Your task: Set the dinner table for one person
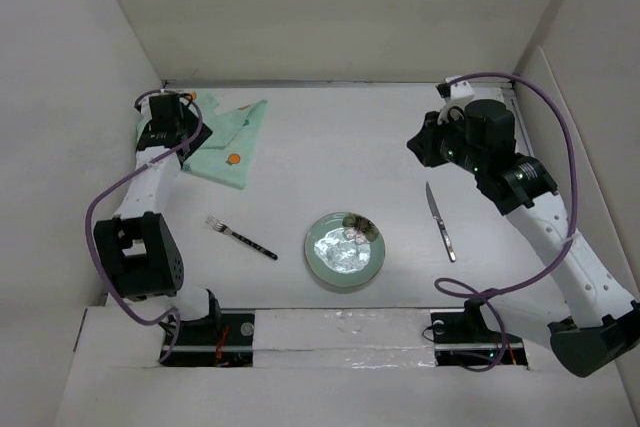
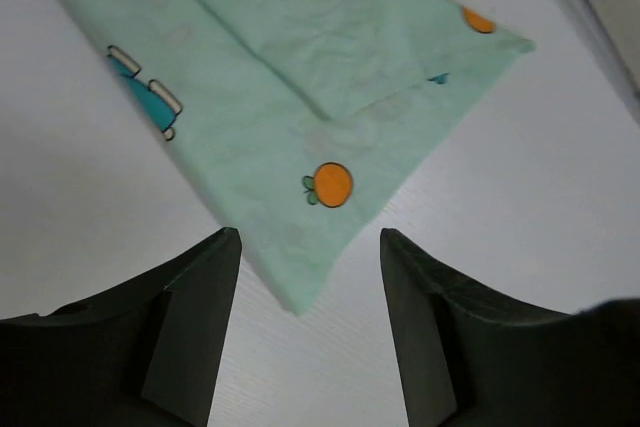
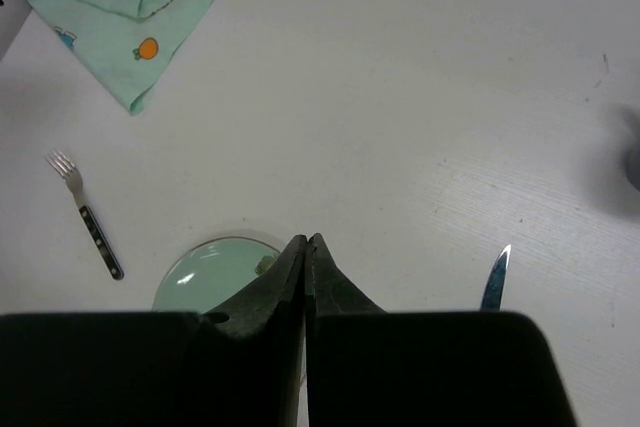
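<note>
While agape over the placemat [image 2: 300, 97] corner — left gripper [image 2: 308, 239]; right gripper [image 3: 306, 243] closed.

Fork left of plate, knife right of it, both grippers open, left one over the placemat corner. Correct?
Not quite. Only the left gripper is open, over the placemat corner. The right gripper is shut, fingers pressed together with nothing between them, as the right wrist view shows. The rest stands: fork left of the plate, knife right of it.
</note>
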